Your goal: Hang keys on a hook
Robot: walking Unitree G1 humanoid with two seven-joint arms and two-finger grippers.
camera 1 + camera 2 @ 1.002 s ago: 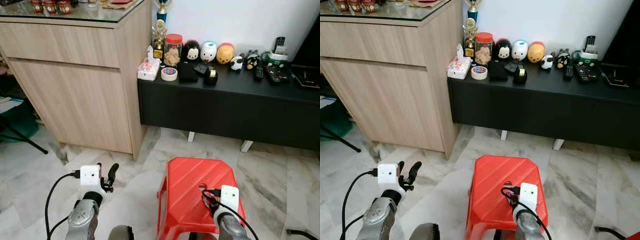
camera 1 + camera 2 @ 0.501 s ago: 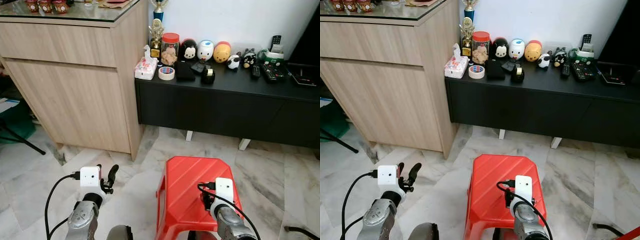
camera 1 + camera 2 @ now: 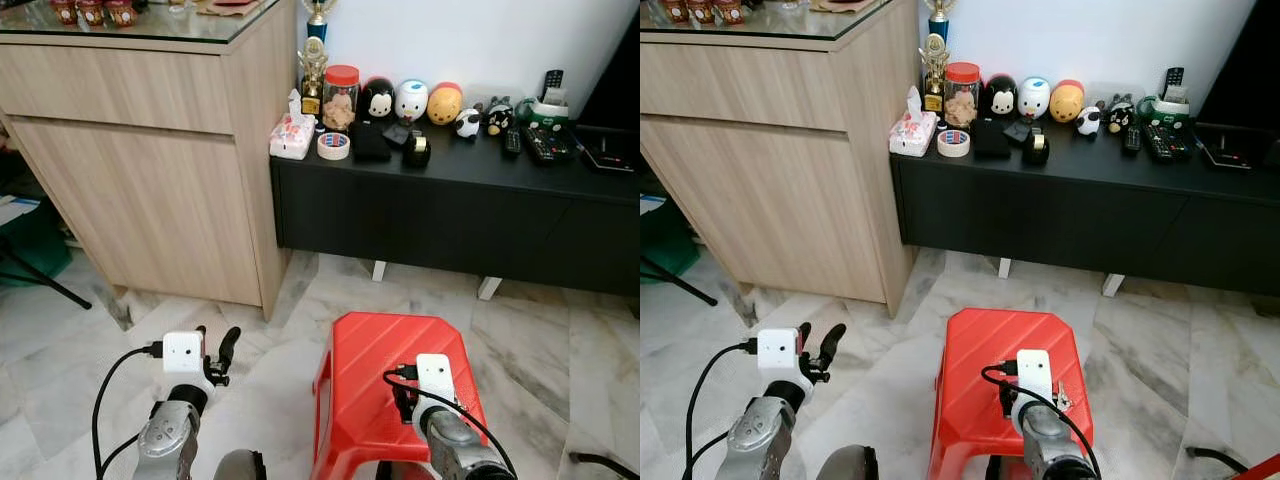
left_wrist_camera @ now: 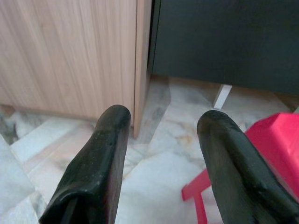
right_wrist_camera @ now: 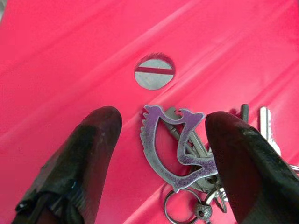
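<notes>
The stool is bright red with faint raised diagonal ribs, and a round hole with a red bar across it goes through its top. On it lie the keys: silver-grey blades and rings with a purple metallic fob, speckled and worn at its edges. Both the right hand and the left hand have matt black fingers; the camera boxes on the silver arms are white. The floor is pale grey marble with brownish veins. The tall cabinet is light wood grain, the low cabinet black.
</notes>
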